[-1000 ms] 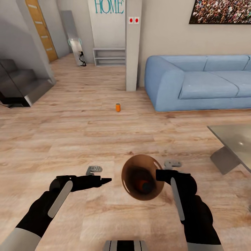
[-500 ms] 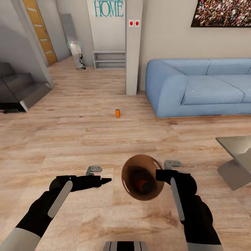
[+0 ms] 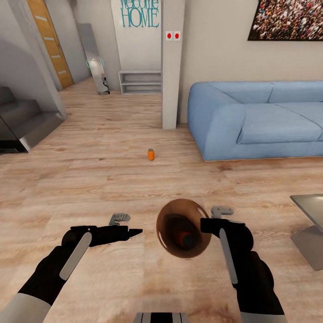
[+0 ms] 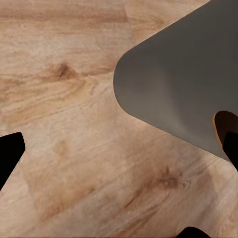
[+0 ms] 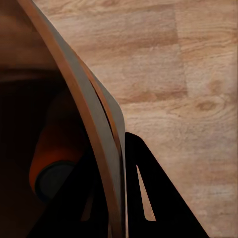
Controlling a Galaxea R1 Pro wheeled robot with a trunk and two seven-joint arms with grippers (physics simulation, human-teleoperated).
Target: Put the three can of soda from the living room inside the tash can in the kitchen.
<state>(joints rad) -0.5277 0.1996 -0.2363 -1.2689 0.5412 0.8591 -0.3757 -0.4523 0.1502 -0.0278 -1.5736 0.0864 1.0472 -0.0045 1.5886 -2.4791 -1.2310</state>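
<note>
Brown wooden trash can (image 3: 183, 229) is in my right gripper (image 3: 207, 225), clamped on its rim at the 3 o'clock side; the right wrist view has one dark finger (image 5: 153, 198) outside the thin wall (image 5: 94, 124) and one inside. It tilts, mouth toward the head camera. Inside it lies an orange soda can (image 3: 181, 237), grey top showing (image 5: 52, 171). A second orange soda can (image 3: 151, 154) stands upright on the pale plank floor (image 3: 89, 179), well apart from the trash can, at 12 o'clock from it, slightly toward 11.

My left gripper (image 3: 134, 233) is empty, held level, tips pointing toward the trash can's 9 o'clock side but not touching. In the head view the fingers look together; the wrist view shows dark tips (image 4: 10, 153) at the frame edges, so I cannot tell if it is released or clenched.

Blue sofa (image 3: 260, 119) at 1–2 o'clock, grey pillar (image 3: 172, 63) at 12, shiny low table (image 3: 312, 224) corner at 3. Stairs (image 3: 22, 121) at 10, wooden door (image 3: 47, 42) at 11.
</note>
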